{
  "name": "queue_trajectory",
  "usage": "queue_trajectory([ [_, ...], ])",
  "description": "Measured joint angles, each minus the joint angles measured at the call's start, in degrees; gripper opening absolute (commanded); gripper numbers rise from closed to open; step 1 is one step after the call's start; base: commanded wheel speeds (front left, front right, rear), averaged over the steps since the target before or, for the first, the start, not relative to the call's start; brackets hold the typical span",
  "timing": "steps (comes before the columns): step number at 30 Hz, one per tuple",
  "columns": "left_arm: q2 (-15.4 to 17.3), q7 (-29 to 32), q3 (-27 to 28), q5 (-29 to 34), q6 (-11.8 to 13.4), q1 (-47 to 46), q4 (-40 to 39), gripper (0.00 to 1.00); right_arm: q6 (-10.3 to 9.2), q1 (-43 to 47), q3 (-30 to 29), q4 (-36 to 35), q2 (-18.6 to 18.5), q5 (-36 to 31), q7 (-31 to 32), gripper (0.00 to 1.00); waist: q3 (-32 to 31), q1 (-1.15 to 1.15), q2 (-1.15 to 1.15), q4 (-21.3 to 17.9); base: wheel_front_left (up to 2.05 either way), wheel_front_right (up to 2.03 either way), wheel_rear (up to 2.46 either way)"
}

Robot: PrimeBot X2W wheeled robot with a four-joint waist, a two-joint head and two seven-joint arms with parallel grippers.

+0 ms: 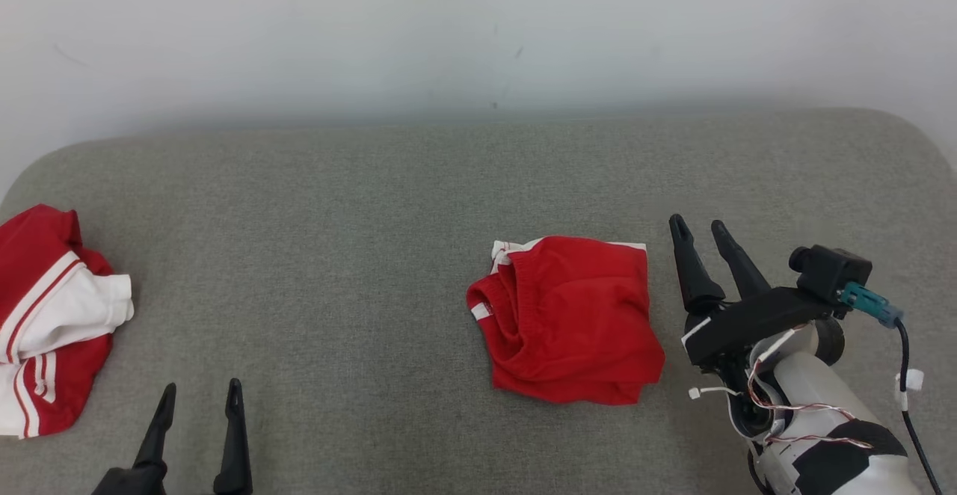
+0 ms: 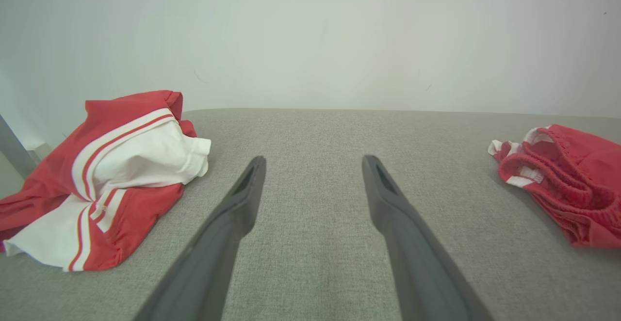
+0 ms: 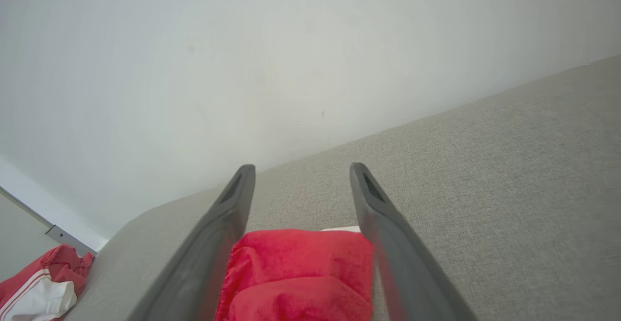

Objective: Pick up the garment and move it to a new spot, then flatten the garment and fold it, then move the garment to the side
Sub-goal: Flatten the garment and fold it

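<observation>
My left gripper [image 2: 314,158] is nearest, its two dark fingers spread wide above the grey cushion [image 1: 359,256] and holding nothing. My right gripper [image 1: 697,222] is also spread wide and empty. It stands just beside the right edge of the garment [image 1: 572,319] and does not touch it. The garment is red and lies folded on the cushion, right of the middle. It has a small white tag [image 1: 481,310] at its left edge, and I cannot read any writing on it. My left wrist view shows the gathered elastic waistband. In my right wrist view the garment appears between my fingers. A red and white heap of clothing [image 1: 52,315] lies at the far left, well apart. The head view shows a teal plug [image 1: 867,302] on my right wrist camera.
</observation>
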Motion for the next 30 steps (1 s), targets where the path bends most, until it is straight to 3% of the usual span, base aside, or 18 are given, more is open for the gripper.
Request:
queue_trajectory([
  [8, -0.05, 0.0, 1.96, 1.0, 0.0, 0.57, -0.98, 1.0, 0.01, 7.12, -4.81, -8.02, -1.34, -7.82, -2.24, 1.0, -0.42, 0.0, 0.0, -2.47, 0.0, 0.0, 0.0],
  [18, -0.52, 0.0, 3.5, 1.87, 0.0, 0.97, -1.75, 1.0, 0.01, 20.61, -15.39, -23.21, 3.77, -21.09, -2.32, 1.0, -1.18, 0.0, 0.0, -3.31, 0.0, 0.0, 0.0],
  [30, 0.07, 0.0, 3.14, 4.48, 0.43, 2.32, -1.89, 1.0, 0.01, 29.83, -18.37, -28.06, 8.33, -29.82, -2.32, 1.0, -2.19, 0.0, 0.0, -2.4, 0.0, 0.0, 0.0],
])
